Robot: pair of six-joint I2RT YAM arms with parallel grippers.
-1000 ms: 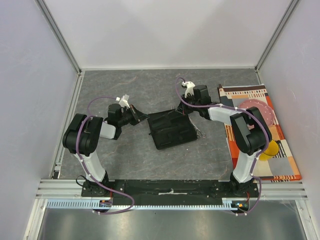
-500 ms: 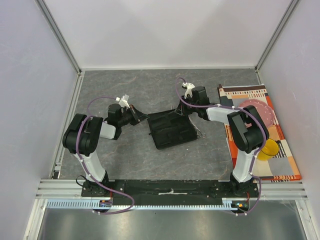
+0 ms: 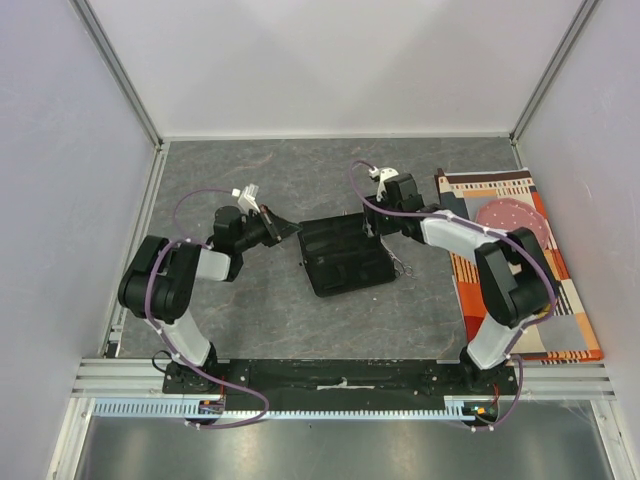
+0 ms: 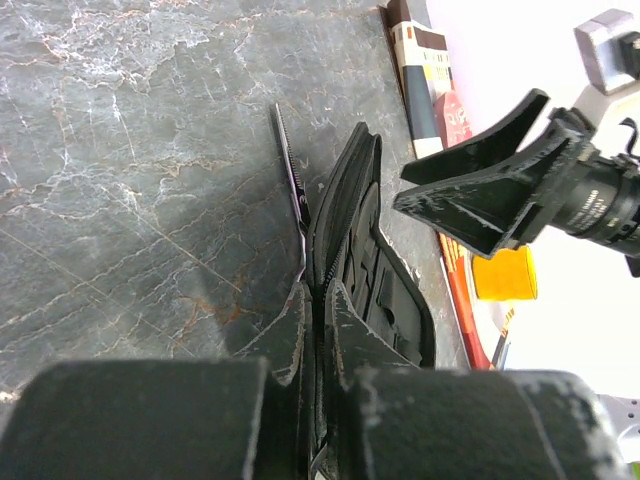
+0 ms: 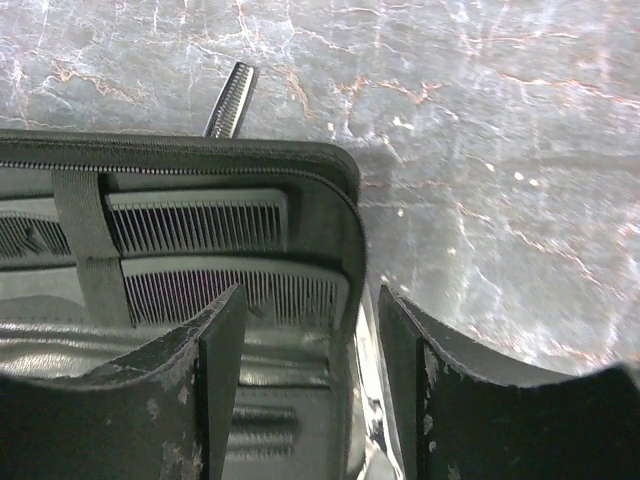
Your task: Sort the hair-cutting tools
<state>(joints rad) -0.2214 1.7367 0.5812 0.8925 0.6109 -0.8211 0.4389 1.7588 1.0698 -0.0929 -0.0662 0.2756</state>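
— Left gripper (image 4: 318,290): what did it have?
— Its jaws were pinched tight on the near edge of the pouch (image 4: 345,200), and seemed to be holding that side up. The right gripper (image 5: 312,300) stood wide, its fingers astride the pouch's far corner, gripping nothing.
— How far had the sorting got?
— Partway, I'd judge. Two combs (image 5: 195,222) sat side by side inside, under a strap (image 5: 85,240). A slim toothed tool (image 5: 230,100) lay on the table (image 5: 500,150) just behind the pouch. Scissors (image 3: 400,266) lay just beside its right edge. Both looked still to be stowed. A second pair I couldn't find.
— And against a second before?
— The right arm's elbow had swung out and lower over the mat (image 3: 570,300), hiding the yellow thing (image 4: 505,272) from the top view. The left arm had crept slightly forward. The pouch had hardly moved.
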